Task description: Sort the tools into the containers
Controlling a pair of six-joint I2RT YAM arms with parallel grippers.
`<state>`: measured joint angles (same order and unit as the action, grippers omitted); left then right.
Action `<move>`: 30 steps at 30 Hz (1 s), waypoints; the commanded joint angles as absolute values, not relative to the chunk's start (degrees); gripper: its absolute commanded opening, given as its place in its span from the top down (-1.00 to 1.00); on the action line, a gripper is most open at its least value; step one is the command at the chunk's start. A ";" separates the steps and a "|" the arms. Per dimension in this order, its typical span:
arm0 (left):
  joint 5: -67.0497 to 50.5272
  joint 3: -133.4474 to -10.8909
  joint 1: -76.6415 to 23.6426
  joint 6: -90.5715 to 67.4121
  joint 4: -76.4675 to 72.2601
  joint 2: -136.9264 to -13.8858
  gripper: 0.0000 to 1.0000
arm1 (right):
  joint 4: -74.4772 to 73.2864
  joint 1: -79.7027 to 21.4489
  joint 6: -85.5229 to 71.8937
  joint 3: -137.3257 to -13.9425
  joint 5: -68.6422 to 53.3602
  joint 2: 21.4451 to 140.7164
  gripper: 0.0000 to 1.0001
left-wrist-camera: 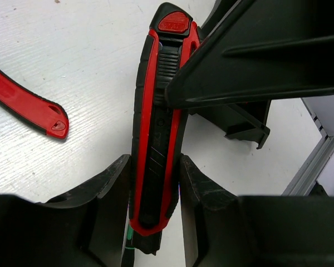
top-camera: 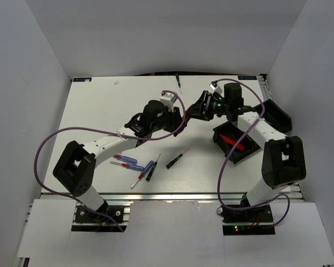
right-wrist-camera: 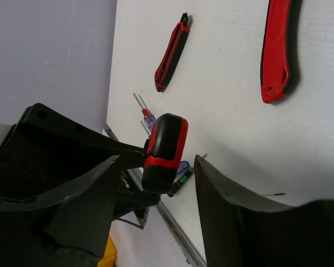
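The held knife (left-wrist-camera: 150, 111), a red-and-black sliding-blade utility knife, lies lengthwise between the fingers of the left gripper (left-wrist-camera: 155, 172). That gripper is closed part-way onto the knife, and both of its pads press the sides of the handle near one end. The knife is held above the table (top-camera: 100, 111), over the middle of its far half, with its free end pointing right toward the right gripper (right-wrist-camera: 156, 161).

The right gripper's jaws stand apart on either side of that free end, and the right wrist view shows a gap on each side. In the left wrist view one of its fingers (left-wrist-camera: 256, 61) crosses in front of the knife's upper part. Whether it touches cannot be told.

A second knife (right-wrist-camera: 278, 50) lies flat on the table just beside the held one. A third knife (right-wrist-camera: 171, 53) lies flat farther off, well apart from it. Both are hidden by the arms in the top view.

A fourth knife (top-camera: 234, 139) lies inside the near bin (top-camera: 246, 151), on the right side of the table below the right arm. The far bin (top-camera: 278, 114) sits tilted at the right edge, and its contents cannot be made out.

The screwdrivers lie on the near left part of the table:
- a blue-and-red pair (top-camera: 128, 161);
- a blue-and-red one (top-camera: 142, 175) with a black-green one (top-camera: 151, 171) just beside it;
- another black-green screwdriver (top-camera: 177, 159) a little to the right.

One lone screwdriver (top-camera: 178, 84) lies at the far edge.
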<state>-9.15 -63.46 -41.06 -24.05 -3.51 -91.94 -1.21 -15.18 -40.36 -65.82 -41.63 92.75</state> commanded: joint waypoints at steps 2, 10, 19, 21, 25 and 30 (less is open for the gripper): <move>-10.11 -64.51 -40.96 -24.96 -5.80 -90.53 1.00 | 1.58 -15.99 -42.45 -67.59 -39.82 93.43 0.07; -9.93 -62.58 -40.87 -26.19 -6.85 -89.56 0.30 | 2.11 -15.91 -40.08 -68.29 -39.46 93.17 1.00; -6.86 -59.60 -39.82 -23.91 -4.22 -84.47 -0.56 | -5.61 -13.28 -18.42 -68.64 -36.66 87.02 1.00; -6.86 -57.32 -39.03 -24.26 -3.87 -82.63 -0.58 | -10.18 -12.13 -13.47 -69.60 -35.60 85.27 1.00; -7.21 -52.48 -35.52 -24.26 -2.12 -79.02 -0.58 | -19.58 -10.37 2.23 -72.77 -32.88 82.89 1.00; -6.51 -48.52 -31.12 -23.56 2.98 -74.54 -0.60 | -29.16 -9.41 19.92 -76.80 -26.82 79.28 1.00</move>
